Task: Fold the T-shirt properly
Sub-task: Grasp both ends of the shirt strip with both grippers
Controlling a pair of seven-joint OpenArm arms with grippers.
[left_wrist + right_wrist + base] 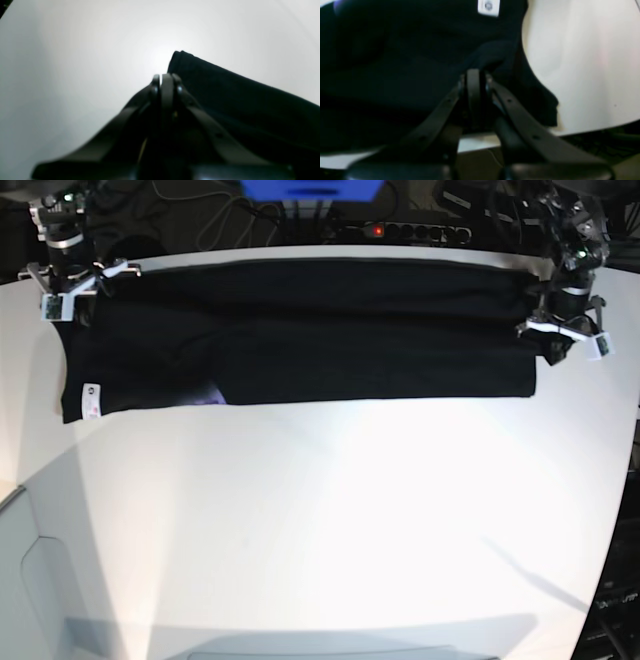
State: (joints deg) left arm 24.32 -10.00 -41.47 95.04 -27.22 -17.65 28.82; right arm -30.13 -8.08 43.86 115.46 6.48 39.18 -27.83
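The black T-shirt (300,340) lies as a long folded band across the far part of the white table (320,510). Its small white label (90,392) sits at the near left corner, with a sliver of purple print (208,395) peeking from the lower edge. My right gripper (80,290) is at the shirt's far left corner, and in the right wrist view it (475,72) is shut with a raised fold of the T-shirt (395,50) at its tips, below the label (488,7). My left gripper (565,338) is at the right end. It (166,76) is shut against the T-shirt's (237,100) edge.
A power strip (410,230) and cables lie behind the table's far edge, beside a blue object (310,188). The far table edge (595,127) shows in the right wrist view. White tabletop spreads in front of the shirt.
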